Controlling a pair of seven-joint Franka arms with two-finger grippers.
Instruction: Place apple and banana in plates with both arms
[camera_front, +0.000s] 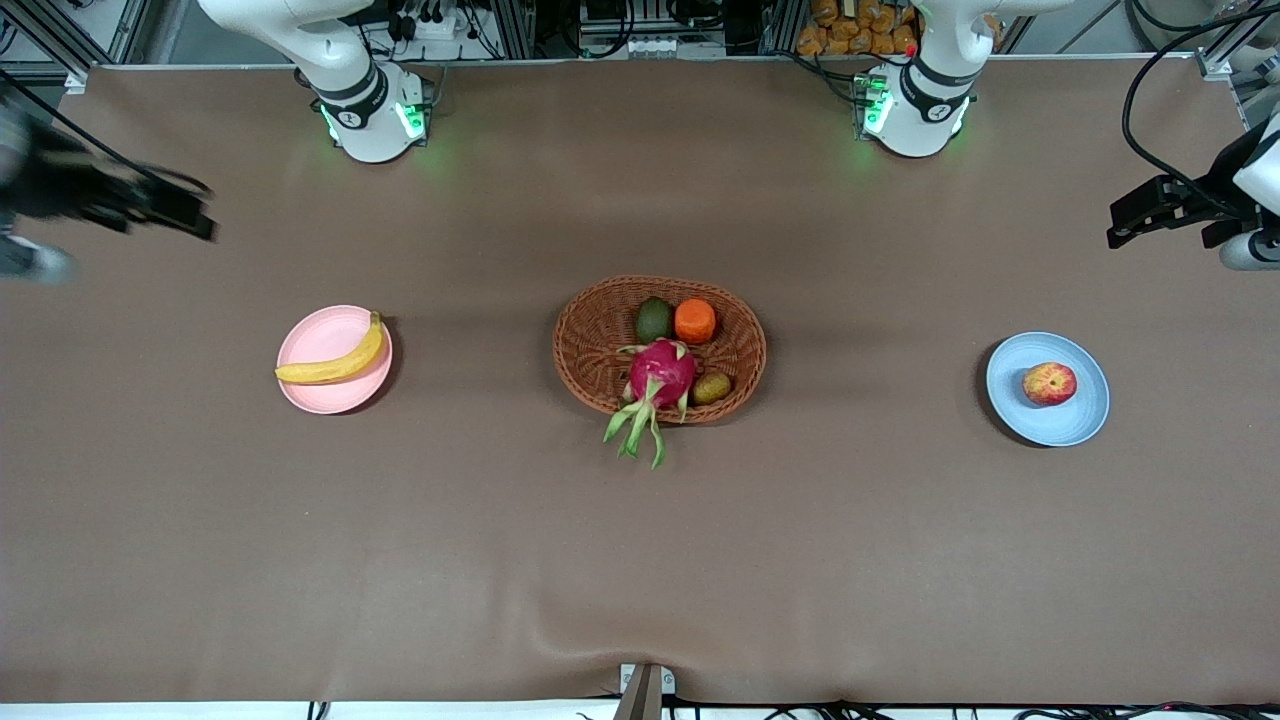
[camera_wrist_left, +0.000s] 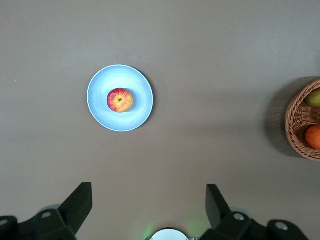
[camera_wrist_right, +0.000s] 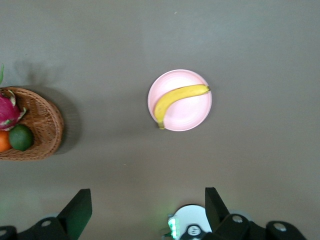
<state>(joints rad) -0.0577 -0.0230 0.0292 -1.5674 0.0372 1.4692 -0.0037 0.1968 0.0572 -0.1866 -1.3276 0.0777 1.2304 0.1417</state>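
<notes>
On the pink plate (camera_front: 318, 352) the banana (camera_front: 335, 362), apple (camera_front: 1049, 383) on blue plate (camera_front: 1060, 415), left pincer (camera_front: 1135, 215) wide at frame's right edge, right pincer (camera_wrist_right: 148, 212) wide, basket (camera_front: 600, 345) centre.

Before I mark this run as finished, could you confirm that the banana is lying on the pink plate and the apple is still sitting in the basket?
Not quite: the apple is not in the basket; it sits on the blue plate toward the left arm's end of the table, as the front view and the left wrist view show. The banana does lie on the pink plate.
</notes>
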